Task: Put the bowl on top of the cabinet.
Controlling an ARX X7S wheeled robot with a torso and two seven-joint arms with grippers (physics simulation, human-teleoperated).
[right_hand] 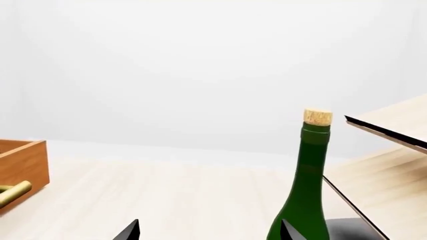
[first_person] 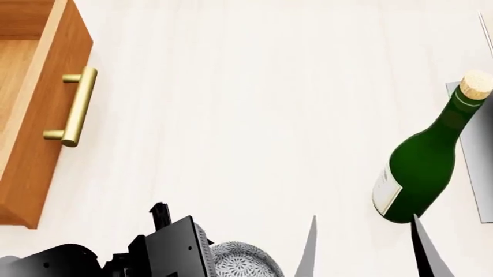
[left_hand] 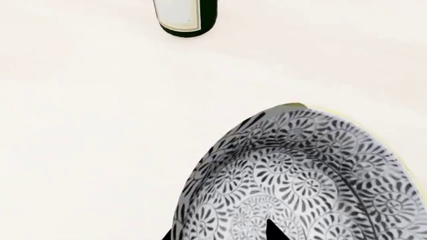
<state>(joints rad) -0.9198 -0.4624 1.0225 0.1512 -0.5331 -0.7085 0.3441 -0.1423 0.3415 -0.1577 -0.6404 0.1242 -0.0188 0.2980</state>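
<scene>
The bowl (left_hand: 300,175), white with a fine grey speckled pattern, fills the near part of the left wrist view. My left gripper (left_hand: 220,234) straddles its rim, one fingertip outside the wall and one inside, jaws partly closed on it. From the head the bowl (first_person: 240,262) shows at the bottom edge, beside my left arm (first_person: 170,248). The orange-brown cabinet (first_person: 38,144) with its brass bar handle (first_person: 77,107) stands at the far left; its top is out of view. My right gripper (first_person: 363,248) (right_hand: 210,230) is open and holds nothing.
A green corked bottle (first_person: 419,173) (right_hand: 307,190) stands at the right, just beside my right gripper's outer finger; its base (left_hand: 185,17) shows in the left wrist view. A pale plywood rack (right_hand: 393,125) with a grey base (first_person: 470,150) lies behind it. The pale table surface (first_person: 231,115) spans between cabinet and bottle.
</scene>
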